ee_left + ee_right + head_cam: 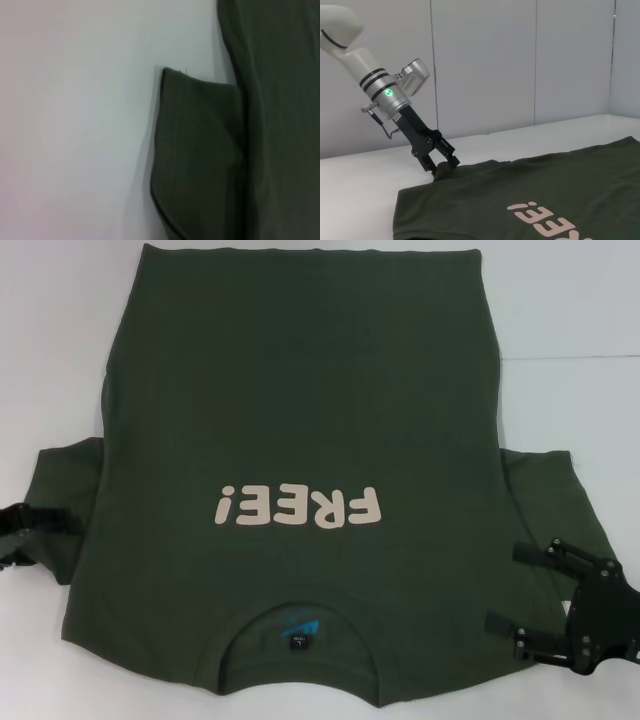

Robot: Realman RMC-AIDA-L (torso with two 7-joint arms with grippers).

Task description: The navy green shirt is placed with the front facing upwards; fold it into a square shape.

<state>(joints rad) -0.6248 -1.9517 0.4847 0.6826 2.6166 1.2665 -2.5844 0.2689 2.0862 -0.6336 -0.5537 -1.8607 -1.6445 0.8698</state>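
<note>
Dark green cotton fills most of my head view: the shirt (pixel 300 440) lies flat on the white table (pixel 560 310), front side up. Its collar (pixel 300 625) sits at 6 o'clock, close to me, and the bottom hem is far away at 12 o'clock. So the long way of the shirt runs from 6 to 12. The cream letters (pixel 298 507) look upside down to me.

The sleeves stick out at 3 and 9 o'clock. My left gripper (pixel 35 525) is at 9 o'clock, right at the edge of the left sleeve (pixel 60 490). In the right wrist view I see it from the far side (pixel 440 164), and its fingers look spread apart at the sleeve edge, not yet pinching the cloth. My right gripper (pixel 520 590) is at about 4 o'clock, by the right sleeve (pixel 550 490). Its two black fingers are spread apart and point in at the shirt, well above the cloth.

I think each sleeve has to be folded in to the middle first, so each arm has its own sleeve right next to it. The left one is ready and must grab next.

The cloth looks soft and thin, with small wrinkles. It is floppy, so it will sag and may slide when lifted. The table looks smooth and hard.
</note>
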